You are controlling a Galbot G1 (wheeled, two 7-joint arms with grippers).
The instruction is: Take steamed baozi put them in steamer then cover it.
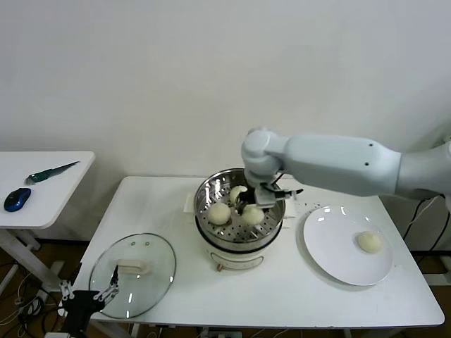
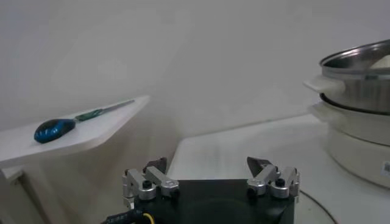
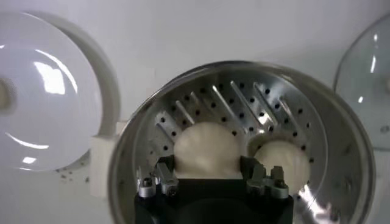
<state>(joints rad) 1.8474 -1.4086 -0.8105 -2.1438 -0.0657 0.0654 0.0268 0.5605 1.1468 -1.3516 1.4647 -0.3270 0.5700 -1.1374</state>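
**Operator:** Where did the right gripper (image 1: 255, 197) stand?

**Technician:** It hung inside the steamer (image 1: 211, 229), its fingers set on either side of one steamed baozi (image 3: 206, 149) and touching it. Whether the grip was firm or loosening could not be told. Two more baozi lay on the perforated floor beside it.

**Operator:** And the fourth one?

**Technician:** It sat on the white plate (image 1: 331, 246), on the table to the steamer's right.

**Operator:** The cover?

**Technician:** The cover (image 1: 151, 278) lay flat on the table near its front left corner. The left gripper (image 1: 90, 296) waited beside it with fingers spread wide, holding nothing.
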